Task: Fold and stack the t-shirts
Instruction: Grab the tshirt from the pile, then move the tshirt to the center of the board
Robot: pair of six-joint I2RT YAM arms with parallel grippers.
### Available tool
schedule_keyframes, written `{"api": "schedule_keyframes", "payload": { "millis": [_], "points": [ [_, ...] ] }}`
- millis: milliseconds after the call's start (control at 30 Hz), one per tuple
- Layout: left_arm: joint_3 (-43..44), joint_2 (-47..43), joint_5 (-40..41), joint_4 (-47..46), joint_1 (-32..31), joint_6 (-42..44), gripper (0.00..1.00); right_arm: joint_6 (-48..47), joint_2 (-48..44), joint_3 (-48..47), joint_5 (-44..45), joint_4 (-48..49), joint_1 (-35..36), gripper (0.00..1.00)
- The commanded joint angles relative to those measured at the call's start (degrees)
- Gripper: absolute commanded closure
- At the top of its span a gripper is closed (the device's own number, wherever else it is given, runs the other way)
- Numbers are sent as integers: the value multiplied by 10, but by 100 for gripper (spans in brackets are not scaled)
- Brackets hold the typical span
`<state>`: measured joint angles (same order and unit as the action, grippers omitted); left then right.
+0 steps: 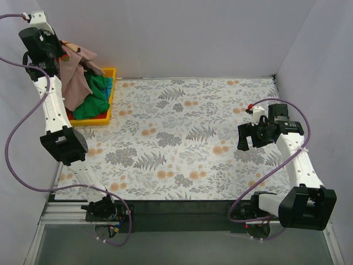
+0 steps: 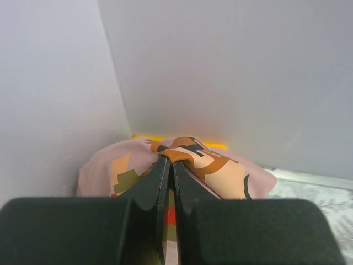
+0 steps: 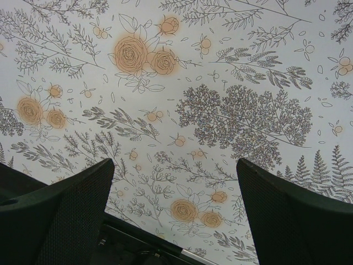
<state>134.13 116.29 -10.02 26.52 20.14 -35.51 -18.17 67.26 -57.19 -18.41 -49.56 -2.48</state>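
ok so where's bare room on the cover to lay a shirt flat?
Middle of the floral cover is bare, from the yellow bin across to the open right claw, plus the near edge. Crowded only in the far-left corner: bin heaped with the pink shirt and green shirt, left claw shut on the pink one.
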Motion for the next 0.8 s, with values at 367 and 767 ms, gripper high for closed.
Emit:
{"api": "schedule_keyframes", "payload": {
  "millis": [367, 767],
  "points": [
    [-19, -198, -253, -185, -93, -182, 100, 5, -4, 5, -11, 8, 1, 2],
    [-151, -242, -409, -217, -178, -317, 100, 5, -6, 4, 6, 8, 0, 2]
  ]
}}
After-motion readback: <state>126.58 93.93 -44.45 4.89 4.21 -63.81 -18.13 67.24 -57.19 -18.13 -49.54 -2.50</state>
